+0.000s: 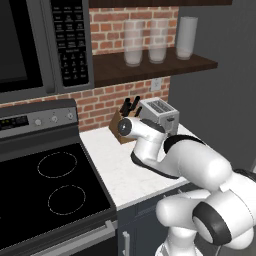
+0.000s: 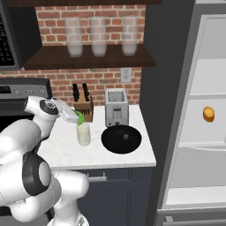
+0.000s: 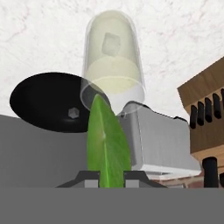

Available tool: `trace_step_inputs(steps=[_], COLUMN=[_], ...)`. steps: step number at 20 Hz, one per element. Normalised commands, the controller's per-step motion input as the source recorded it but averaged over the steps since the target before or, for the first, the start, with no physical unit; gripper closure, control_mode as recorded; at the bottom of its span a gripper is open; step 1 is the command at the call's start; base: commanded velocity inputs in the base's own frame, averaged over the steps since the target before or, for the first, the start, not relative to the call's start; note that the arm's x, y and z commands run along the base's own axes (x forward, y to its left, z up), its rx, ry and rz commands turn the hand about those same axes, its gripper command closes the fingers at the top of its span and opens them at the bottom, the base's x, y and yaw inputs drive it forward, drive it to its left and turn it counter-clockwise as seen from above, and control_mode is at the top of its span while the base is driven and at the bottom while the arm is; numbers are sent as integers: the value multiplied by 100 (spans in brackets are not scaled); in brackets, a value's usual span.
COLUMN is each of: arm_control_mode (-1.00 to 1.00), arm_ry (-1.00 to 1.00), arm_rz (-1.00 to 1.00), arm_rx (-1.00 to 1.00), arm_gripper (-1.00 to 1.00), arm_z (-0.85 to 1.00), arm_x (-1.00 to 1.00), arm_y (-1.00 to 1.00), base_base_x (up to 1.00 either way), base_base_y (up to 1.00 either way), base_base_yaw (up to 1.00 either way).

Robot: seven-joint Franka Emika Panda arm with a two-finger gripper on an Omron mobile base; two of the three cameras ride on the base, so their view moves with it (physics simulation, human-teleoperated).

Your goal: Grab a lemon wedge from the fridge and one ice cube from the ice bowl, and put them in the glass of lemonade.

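Observation:
My gripper (image 2: 78, 117) hangs just above the glass of lemonade (image 2: 84, 134), shut on the green lemon wedge (image 2: 80, 118). In the hand view the lemon wedge (image 3: 107, 144) stands between the jaws of my gripper (image 3: 107, 180), in front of the rim of the glass of lemonade (image 3: 113, 65). A small ice cube (image 3: 111, 45) floats inside the glass. The black ice bowl (image 2: 121, 139) lies right of the glass; in the hand view the ice bowl (image 3: 43, 103) holds one cube (image 3: 73, 113). The fridge (image 2: 170, 88) stands open at the right.
A toaster (image 2: 115, 107) and a knife block (image 2: 83, 106) stand against the brick wall behind the glass. An orange fruit (image 2: 208, 114) sits on a fridge shelf. Frosted glasses (image 2: 98, 37) line the wall shelf. The stove (image 1: 45, 185) is left of the counter.

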Motion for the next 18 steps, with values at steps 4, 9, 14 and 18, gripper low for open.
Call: trace_step_inputs(steps=[4, 9, 14, 18], arm_control_mode=[-100, -100, -100, -100], arm_ry=[1, 1, 1, 0], arm_rz=[0, 0, 0, 0], arm_rx=[0, 0, 0, 0], arm_gripper=[100, 100, 100, 100], arm_z=[-10, -17, -19, -18], arm_x=[8, 24, 28, 19], arm_y=[0, 0, 0, 0], base_base_x=[0, 0, 0, 0], base_base_y=[0, 0, 0, 0], base_base_yaw=[0, 0, 0, 0])
